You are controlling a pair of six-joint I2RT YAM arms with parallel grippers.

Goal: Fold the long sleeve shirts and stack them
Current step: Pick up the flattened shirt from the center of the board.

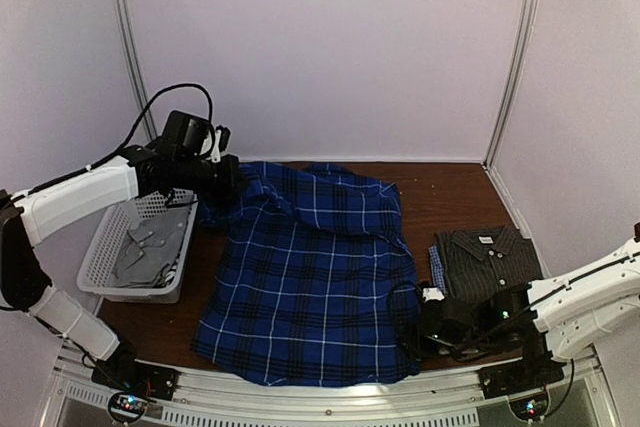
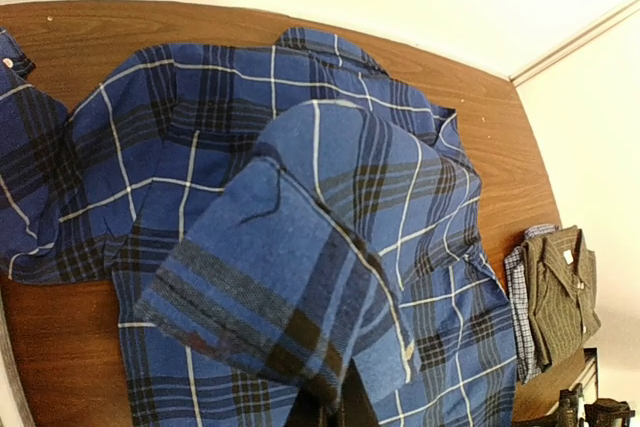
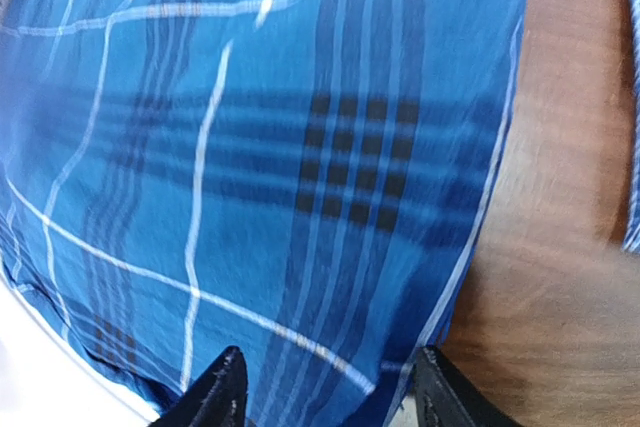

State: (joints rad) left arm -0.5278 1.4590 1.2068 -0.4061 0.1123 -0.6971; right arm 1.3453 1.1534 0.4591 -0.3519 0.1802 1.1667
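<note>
Top external view has the royal-blue plaid cloth shirt with thin white lines (image 1: 310, 267) spread across the middle of the brown wooden table (image 1: 450, 197), collar toward the far wall and hem at the near edge. The left gripper (image 1: 228, 187) is at its far-left corner, beside the white plastic mesh basket (image 1: 100, 267). Its wrist view shows a plaid sleeve (image 2: 290, 277) raised and draped close to the lens; the fingers are almost wholly hidden under the cloth, but the lift suggests they are clamped on it. The right gripper (image 3: 330, 377) sits at the near-right hem with its fingers spread wide, cloth lying between them and nothing pinched.

Risks, as I judge them:
- a shallow pinch on the sleeve could slip mid-fold and leave it bunched;
- pulling with the hem unanchored could drag the whole royal-blue plaid cloth shirt toward the basket;
- closing on the hem could catch a single layer, or scrape the table;
- the right arm works near the folded dark grey striped shirt (image 1: 487, 257) stacked on the pale blue fine-checked shirt (image 1: 437, 269); a wide swing could knock that pile askew.
</note>
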